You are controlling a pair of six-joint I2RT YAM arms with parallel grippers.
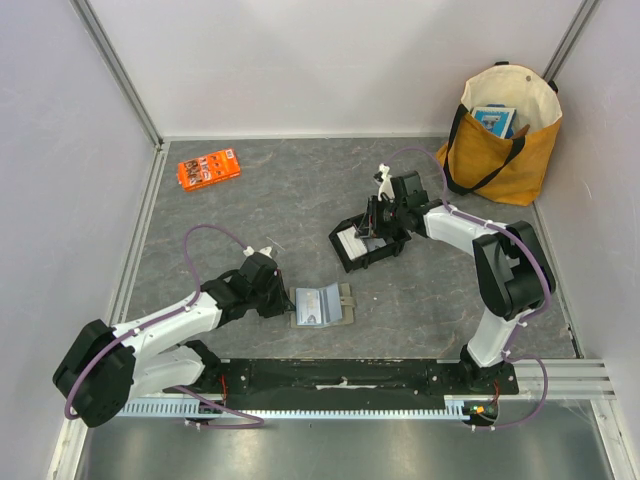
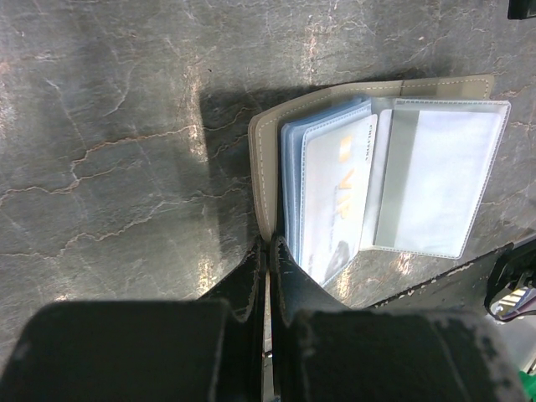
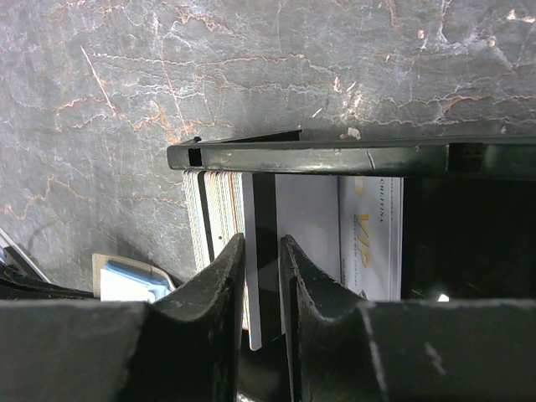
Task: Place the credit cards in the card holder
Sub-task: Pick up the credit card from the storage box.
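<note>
One of the credit cards (image 2: 335, 197) sat sleeved in the card holder (image 1: 322, 305), which lay open on the table (image 1: 250, 210) with its cover edge pinched in the shut left claw (image 2: 268, 251), while the right claw (image 3: 264, 251), narrowly open, straddled one card of the stack (image 3: 213, 201) waiting in the black tray (image 3: 335, 157).

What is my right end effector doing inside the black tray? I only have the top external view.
Observer: The right end effector straddles one white card standing on edge in the black tray; its jaws are not clamped yet.
Operator: Anything in the holder?
Observer: Yes, a VIP card sits inside the open card holder.
Operator: Is the holder secured?
Observer: The left end effector is shut on the edge of its cover.
</note>
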